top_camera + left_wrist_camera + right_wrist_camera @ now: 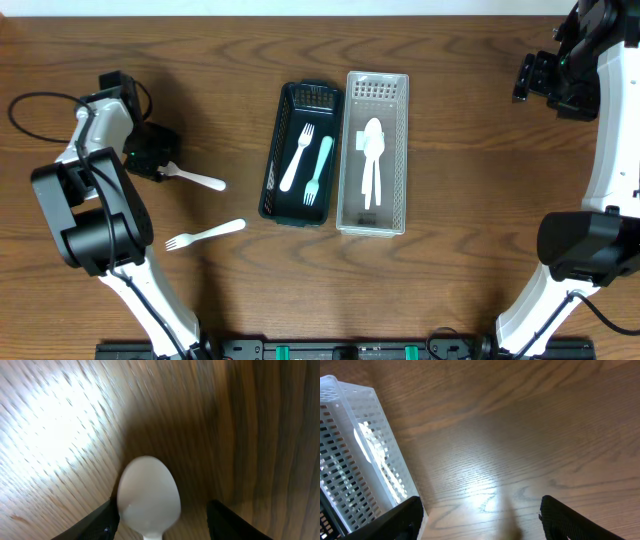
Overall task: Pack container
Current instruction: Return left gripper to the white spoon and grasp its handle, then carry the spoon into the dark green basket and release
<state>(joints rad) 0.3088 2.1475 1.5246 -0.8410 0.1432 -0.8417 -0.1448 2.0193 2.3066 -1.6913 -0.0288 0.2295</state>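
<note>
A dark green basket point(272, 150) holds a white fork point(297, 158) and a teal fork point(319, 170). Beside it, a white basket point(398, 150) holds white spoons point(372, 160). My left gripper point(152, 155) is low over the table at the left. In the left wrist view its jaws point(162, 522) are open, with a white spoon bowl point(149, 492) between them, touching the left jaw. In the overhead view a white utensil point(200, 181) sticks out from under this gripper. A white fork point(205, 235) lies nearer the front. My right gripper point(535, 80) is open and empty at the far right.
The right wrist view shows bare wood between the open jaws point(480, 520) and the white basket's end wall point(355, 460) at the left. A black cable point(30, 110) loops at the table's left edge.
</note>
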